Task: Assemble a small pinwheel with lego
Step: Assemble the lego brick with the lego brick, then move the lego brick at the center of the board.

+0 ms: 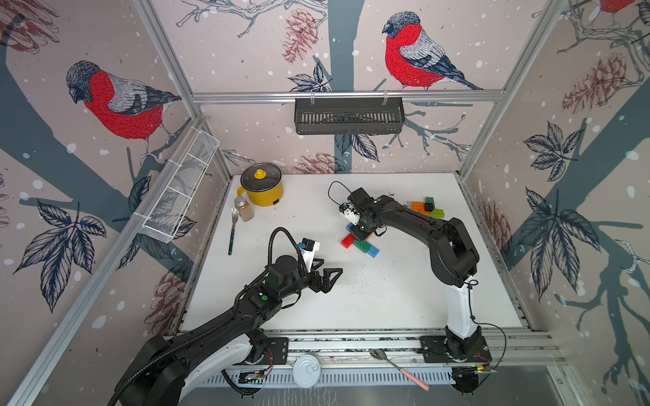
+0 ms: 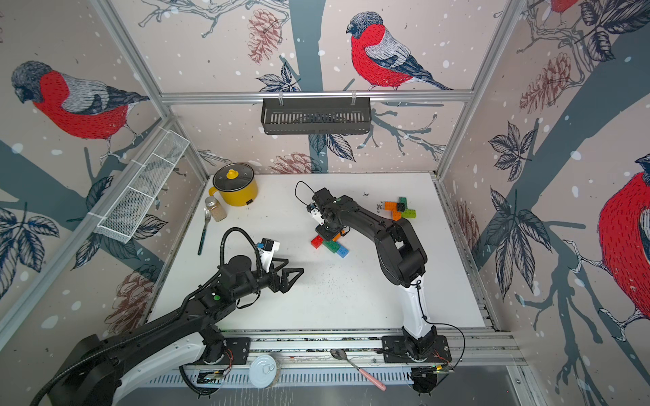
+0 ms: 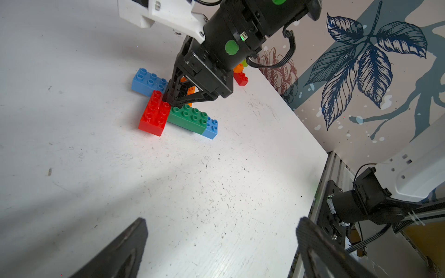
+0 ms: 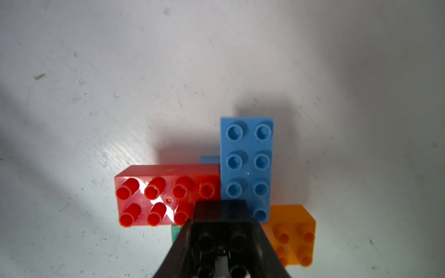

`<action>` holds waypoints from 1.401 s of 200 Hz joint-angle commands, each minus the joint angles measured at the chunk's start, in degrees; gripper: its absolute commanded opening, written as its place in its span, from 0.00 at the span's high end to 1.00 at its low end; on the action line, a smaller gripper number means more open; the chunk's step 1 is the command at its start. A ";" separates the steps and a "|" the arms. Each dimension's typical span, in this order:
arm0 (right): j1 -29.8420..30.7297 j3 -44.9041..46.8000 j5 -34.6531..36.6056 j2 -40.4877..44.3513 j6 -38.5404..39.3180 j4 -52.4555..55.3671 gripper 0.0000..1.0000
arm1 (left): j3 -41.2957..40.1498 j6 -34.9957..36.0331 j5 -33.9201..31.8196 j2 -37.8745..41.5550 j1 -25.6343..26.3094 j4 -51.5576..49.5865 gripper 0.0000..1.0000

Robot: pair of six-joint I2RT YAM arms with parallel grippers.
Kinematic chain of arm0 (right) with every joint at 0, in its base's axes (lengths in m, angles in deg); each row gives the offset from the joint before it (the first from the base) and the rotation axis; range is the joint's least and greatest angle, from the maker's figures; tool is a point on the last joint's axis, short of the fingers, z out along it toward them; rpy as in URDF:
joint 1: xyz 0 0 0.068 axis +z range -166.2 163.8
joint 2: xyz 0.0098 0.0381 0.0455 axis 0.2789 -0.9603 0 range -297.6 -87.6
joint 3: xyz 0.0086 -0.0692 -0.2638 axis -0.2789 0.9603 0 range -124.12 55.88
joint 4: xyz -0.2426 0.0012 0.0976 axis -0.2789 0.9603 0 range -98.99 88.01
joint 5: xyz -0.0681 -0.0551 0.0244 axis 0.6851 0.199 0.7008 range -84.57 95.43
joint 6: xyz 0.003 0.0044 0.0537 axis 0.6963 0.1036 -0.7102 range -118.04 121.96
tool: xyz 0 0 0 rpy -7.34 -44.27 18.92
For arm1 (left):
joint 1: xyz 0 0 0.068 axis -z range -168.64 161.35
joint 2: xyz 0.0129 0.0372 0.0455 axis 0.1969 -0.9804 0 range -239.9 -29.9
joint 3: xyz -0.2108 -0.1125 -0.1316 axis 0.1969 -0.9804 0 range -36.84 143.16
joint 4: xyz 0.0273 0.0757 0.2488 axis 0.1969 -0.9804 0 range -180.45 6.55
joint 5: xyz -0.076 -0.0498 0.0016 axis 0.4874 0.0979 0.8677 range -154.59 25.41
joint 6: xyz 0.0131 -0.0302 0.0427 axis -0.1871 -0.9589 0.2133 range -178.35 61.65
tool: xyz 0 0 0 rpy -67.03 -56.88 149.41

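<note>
Near the middle of the white tabletop (image 1: 387,298), a red oblong plastic brick (image 1: 348,240), a dark green oblong plastic brick (image 1: 360,245) and a blue oblong plastic brick (image 1: 373,251) lay touching, with a small black square plastic brick (image 4: 221,240) above their centre. A second cluster of studded plastic bricks (image 1: 427,207) lay behind them to the right. A yellow lidded metal pot (image 1: 262,184) stood at the far left corner.

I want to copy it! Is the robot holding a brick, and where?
The right end effector pinches a small black brick by its sides. The left end effector is open, holding nothing.
</note>
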 commanded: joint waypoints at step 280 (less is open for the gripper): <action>-5.41 18.31 9.41 11.07 -43.95 -2.16 0.81 | -2.09 -2.11 -1.03 5.72 0.06 1.83 0.03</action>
